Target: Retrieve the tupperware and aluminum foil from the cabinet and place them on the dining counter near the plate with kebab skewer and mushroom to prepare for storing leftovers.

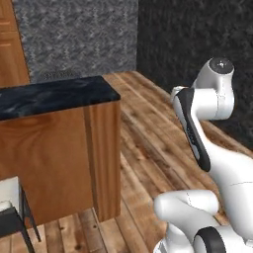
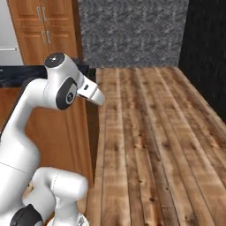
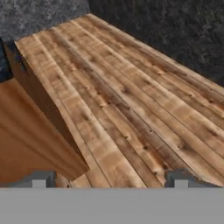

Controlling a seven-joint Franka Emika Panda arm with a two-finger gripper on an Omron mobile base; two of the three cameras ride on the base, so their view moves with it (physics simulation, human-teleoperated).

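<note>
Fingers (image 3: 39, 178) spread over floorboards (image 3: 131, 100), stool (image 1: 12, 212) beside counter (image 1: 54, 94)

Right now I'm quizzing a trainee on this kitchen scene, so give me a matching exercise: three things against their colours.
Things:
1. countertop
2. floor
3. stool seat

Colours:
A. white
B. black, marbled
C. brown wood planks

Pairs: 1-B, 2-C, 3-A
</note>
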